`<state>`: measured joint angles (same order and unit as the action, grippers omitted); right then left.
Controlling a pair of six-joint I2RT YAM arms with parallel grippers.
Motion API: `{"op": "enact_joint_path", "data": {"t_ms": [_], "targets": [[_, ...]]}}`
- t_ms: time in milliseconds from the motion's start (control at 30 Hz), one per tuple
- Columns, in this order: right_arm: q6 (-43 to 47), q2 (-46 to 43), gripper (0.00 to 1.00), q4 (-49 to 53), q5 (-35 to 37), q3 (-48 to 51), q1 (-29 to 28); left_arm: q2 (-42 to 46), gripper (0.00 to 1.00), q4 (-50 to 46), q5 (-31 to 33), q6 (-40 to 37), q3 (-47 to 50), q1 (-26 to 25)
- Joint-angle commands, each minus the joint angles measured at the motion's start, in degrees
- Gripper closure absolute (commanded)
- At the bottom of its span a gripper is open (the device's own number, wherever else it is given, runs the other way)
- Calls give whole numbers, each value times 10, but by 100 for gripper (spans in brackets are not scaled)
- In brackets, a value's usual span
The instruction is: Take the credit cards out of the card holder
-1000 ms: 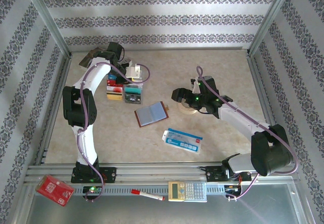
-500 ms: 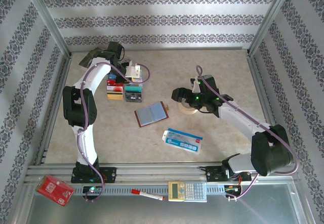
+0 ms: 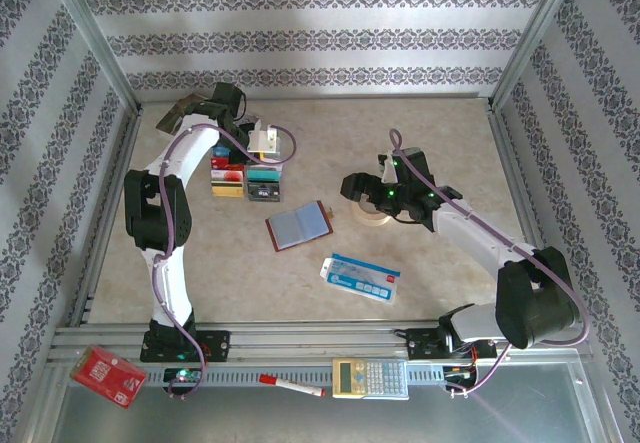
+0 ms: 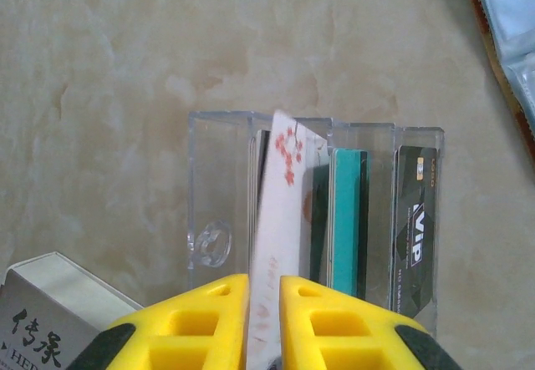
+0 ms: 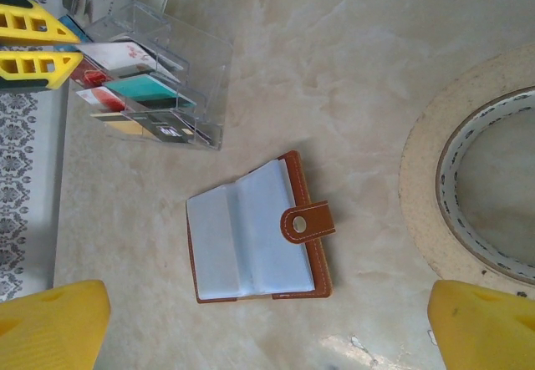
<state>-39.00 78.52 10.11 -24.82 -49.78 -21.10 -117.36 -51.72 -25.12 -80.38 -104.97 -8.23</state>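
Right now the card holder (image 5: 255, 236) lies open on the counter (image 3: 430, 133), its grey-blue sleeves facing up and looking empty to me, which suggests the job has barely begun. The credit cards (image 3: 245, 178) stand on edge in a clear rack (image 4: 219, 186) near it, some of them sharing a slot. My left tool (image 4: 264, 320) is over that rack with a white card (image 4: 284, 169) printed with red blossoms between its fingers, the card's far end down in a slot. The fingers sit close on both sides, but whether they pinch it or stand slack I cannot tell. My right tool (image 5: 267, 324) hangs spread wide, nothing in it, near the holder and beside a tape roll (image 5: 501, 178) — placed, I judge, to steady the holder if needed.
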Motion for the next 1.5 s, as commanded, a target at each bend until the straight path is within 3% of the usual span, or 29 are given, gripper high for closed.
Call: {"op": "enact_joint_path", "data": {"t_ms": [0, 167, 333, 467, 667, 900, 1000, 1200, 1300, 1467], "targets": [[6, -16, 2, 6, 6, -10, 6, -6, 81, 14, -1, 6, 7, 4], [6, -21, 2, 7, 6, -9, 6, 6, 81, 28, -12, 25, 6, 4], [8, -29, 2, 9, 12, -8, 3, 42, 77, 74, -40, 112, 11, 4], [16, -32, 3, 11, 28, -8, -16, 88, 68, 174, -43, 267, 42, 0], [34, -27, 3, 29, 73, -16, -58, 189, 48, 397, 35, 533, 183, -8], [81, -1, 2, 81, 165, -54, -128, 292, 43, 391, 114, 842, 295, -8], [98, 22, 3, 102, 204, -75, -163, 332, 42, 378, 132, 938, 352, -8], [113, 113, 4, 112, 221, -138, -224, 469, 38, 440, 162, 1050, 547, -7], [110, 176, 5, 114, 217, -188, -243, 538, 36, 461, 139, 1080, 621, -6], [95, 257, 6, 110, 217, -243, -251, 639, 21, 449, 144, 1118, 695, -6]]}}
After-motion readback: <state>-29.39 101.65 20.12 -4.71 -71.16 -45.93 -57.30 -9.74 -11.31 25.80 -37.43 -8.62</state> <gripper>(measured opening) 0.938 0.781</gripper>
